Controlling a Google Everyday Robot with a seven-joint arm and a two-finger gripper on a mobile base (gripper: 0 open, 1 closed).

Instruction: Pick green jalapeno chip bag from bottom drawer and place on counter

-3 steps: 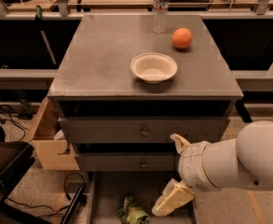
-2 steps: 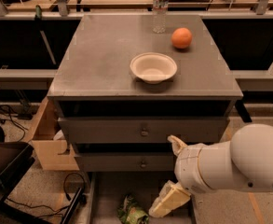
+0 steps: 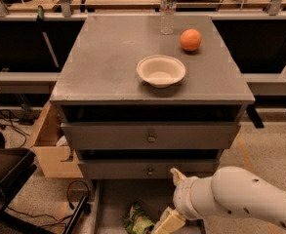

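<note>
The green jalapeno chip bag (image 3: 136,220) lies crinkled on the floor of the open bottom drawer (image 3: 111,201), at the bottom edge of the camera view. My gripper (image 3: 171,200) hangs over the drawer just right of the bag. Its cream fingers (image 3: 169,222) are spread apart with nothing between them, and the lower one is close beside the bag. The white arm reaches in from the lower right. The grey counter (image 3: 108,57) is the cabinet's top, above the two shut upper drawers.
On the counter stand a white bowl (image 3: 160,70), an orange (image 3: 190,39) and a clear water bottle (image 3: 167,9). A cardboard box (image 3: 47,147) sits left of the cabinet, with cables on the floor. A wooden bench runs along the back.
My gripper has shifted slightly left and down, so the lower finger is nearer the chip bag. The bag and the things on the counter have not moved.
</note>
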